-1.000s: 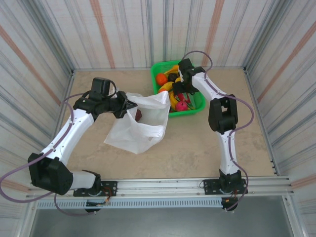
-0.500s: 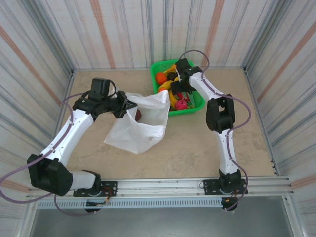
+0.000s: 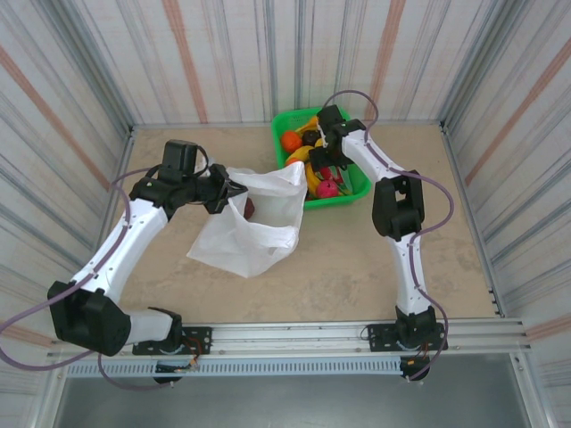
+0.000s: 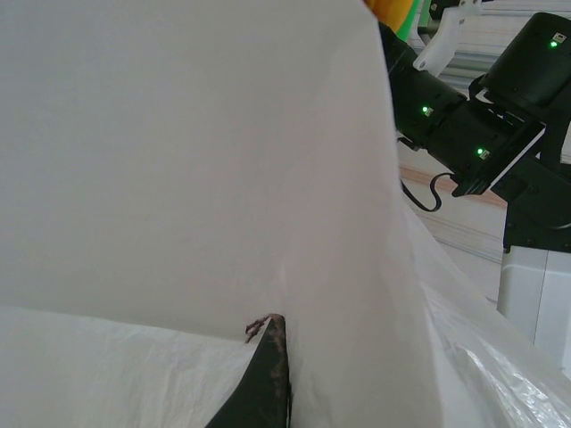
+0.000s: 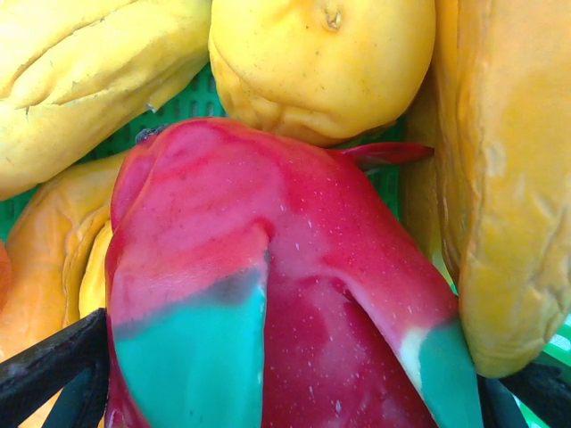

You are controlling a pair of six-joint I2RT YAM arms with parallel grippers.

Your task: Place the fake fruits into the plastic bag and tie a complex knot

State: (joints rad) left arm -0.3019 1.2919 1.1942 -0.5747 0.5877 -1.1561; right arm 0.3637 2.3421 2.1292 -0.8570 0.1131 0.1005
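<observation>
1. The left gripper point(image 3: 234, 190) is clamping shut on the upper rim of the plastic bag point(image 3: 254, 234) and lifting that edge off the table point(image 3: 357, 259). In the left wrist view, the gripper's dark fingertips point(image 4: 270, 370) are pinching the white film.
2. The plastic bag is lying on the table just left of the green basket point(image 3: 339, 202). Its long axis is running from the far-right corner beside the basket to the near-left corner. A dark maroon fruit point(image 3: 251, 207) is sitting inside the bag, just below the held rim.
3. The right gripper point(image 3: 326, 169) is reaching down into the green basket with its jaws standing wide apart.
4. In the right wrist view, the right gripper point(image 5: 285, 392) is straddling a pink-red fruit point(image 5: 285, 294), one of its fingers point(image 5: 45, 370) on each side. Whether the pads are pressing on the fruit cannot be told.
5. The pink-red fruit is lying among yellow fruits point(image 5: 321, 53) in the basket. Its long axis is running from the top to the bottom of that view, with the green-tipped scales pointing toward the gripper.
6. An orange fruit point(image 3: 291, 142) is resting in the basket's far-left part.
</observation>
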